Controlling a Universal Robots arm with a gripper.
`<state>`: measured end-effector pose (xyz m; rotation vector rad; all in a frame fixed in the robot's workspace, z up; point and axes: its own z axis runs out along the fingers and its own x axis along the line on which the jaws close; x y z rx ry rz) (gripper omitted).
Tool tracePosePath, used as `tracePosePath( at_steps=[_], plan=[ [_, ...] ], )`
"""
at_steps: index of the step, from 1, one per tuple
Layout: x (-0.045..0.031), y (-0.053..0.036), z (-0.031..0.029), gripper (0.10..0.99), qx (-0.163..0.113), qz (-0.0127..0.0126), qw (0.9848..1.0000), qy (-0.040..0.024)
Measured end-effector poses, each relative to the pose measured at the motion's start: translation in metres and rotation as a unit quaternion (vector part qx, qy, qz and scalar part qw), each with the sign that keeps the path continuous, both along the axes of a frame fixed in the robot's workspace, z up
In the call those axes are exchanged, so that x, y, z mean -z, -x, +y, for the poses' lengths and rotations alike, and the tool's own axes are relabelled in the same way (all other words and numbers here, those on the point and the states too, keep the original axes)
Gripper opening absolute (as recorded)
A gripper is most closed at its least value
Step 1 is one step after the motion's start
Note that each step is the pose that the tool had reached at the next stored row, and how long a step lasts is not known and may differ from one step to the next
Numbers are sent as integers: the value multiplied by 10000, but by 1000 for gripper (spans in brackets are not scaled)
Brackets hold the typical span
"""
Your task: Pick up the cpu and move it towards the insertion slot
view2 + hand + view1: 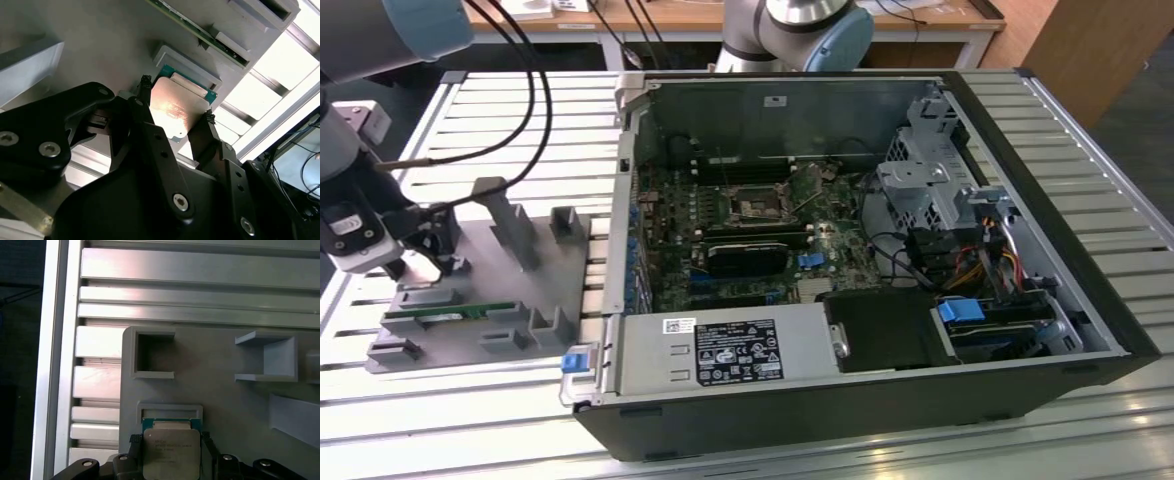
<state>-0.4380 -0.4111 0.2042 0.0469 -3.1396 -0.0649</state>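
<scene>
Over on the exterior view's left, the arm's black gripper (424,268) is down at the pale grey plastic fixture (487,285), which sits on the slatted metal table (494,130). Now look at both wrist views: the small flat square cpu (177,107) (171,455), a silvery metal lid on a green board, sits right between the two black fingers (150,125). They're clamped against its two opposite side edges. That's a grasp, one tip on each side! The chip lies flat, lid facing up at the cameras. Being square, it has no long axis to speak of. Its free green edge points away from the gripper body, toward the raised lip of the fixture's square recess (171,410). Whether it has cleared that recess I can't tell. There's writing on the lid, a few lines of small dark print in the first wrist view. A thin green memory stick (447,312) lies on the fixture close by. The insertion slot (758,208), a dark square socket in a silvery frame, sits well apart, on the board inside the open black computer case (854,420). A black printed label (736,352) covers part of the grey box along the case's near side.
</scene>
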Motion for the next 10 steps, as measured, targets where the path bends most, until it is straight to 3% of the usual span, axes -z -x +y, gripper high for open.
tracePosePath(
  at_steps=[10],
  plan=[
    [-65,0,0,545,0,0,10000,-1]
  ],
)
